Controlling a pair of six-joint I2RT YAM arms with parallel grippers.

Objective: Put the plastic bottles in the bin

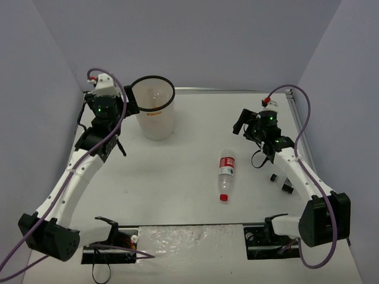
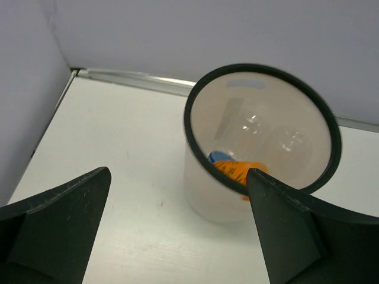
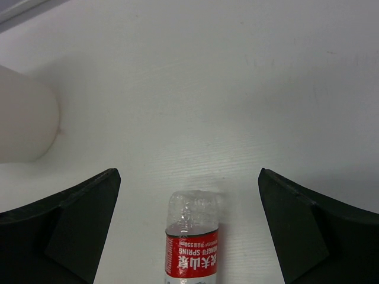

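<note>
Overhead, the bin (image 1: 156, 125) stands in the upper left by the back wall, with bare counter (image 1: 177, 189) in front of it. Inside lie an orange bottle (image 2: 235, 169) and clear bottles (image 2: 260, 129). The red-label bottle (image 1: 226, 170) lies mid-counter. Left jaws and right jaws are both spread and empty.

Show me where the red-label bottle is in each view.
Top: the bottle lies right of centre.
Left wrist: not in it.
Right wrist: bottom centre.
Landmark: the bin, upper left on top, centre in left wrist, left edge in right wrist.
</note>
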